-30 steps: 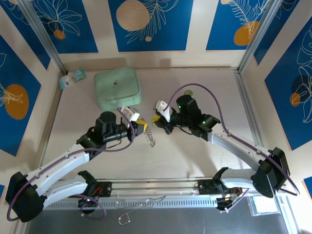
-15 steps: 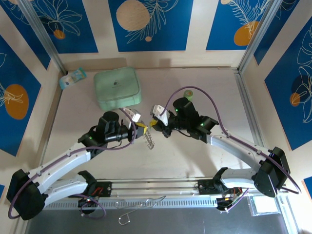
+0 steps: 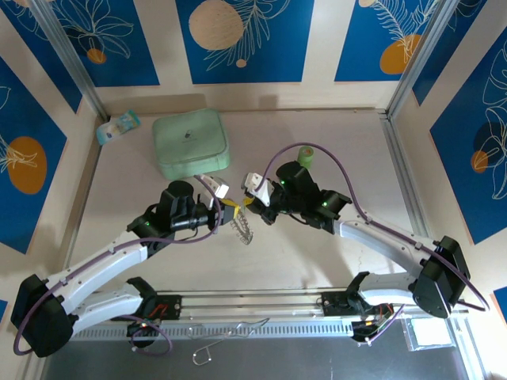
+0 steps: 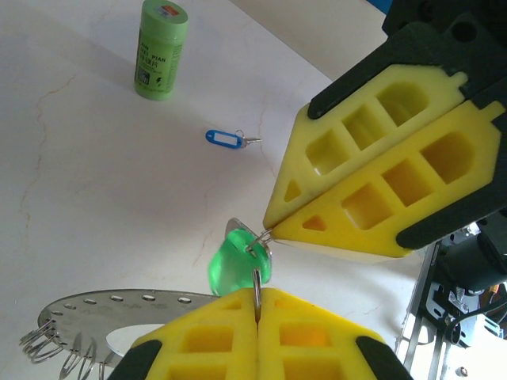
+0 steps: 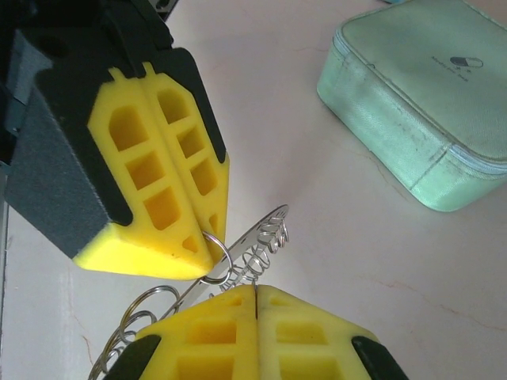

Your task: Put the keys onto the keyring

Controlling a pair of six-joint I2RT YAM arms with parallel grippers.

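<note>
Step in hand, likely: threading green key onto keyring. Left pincer clamped on keyring loop; right pincer clamped on green key. Next: slide it along loop. Blue key on table.

My left gripper is pinched shut on a loop of the keyring. The right gripper is clamped on the green key's small ring. At bottom left is the keyring. Behind, on the bench, are the blue key and a green cylinder.

A robot test booth: aluminium frame posts, blue leaf-print wall panels around a pale tabletop.
</note>
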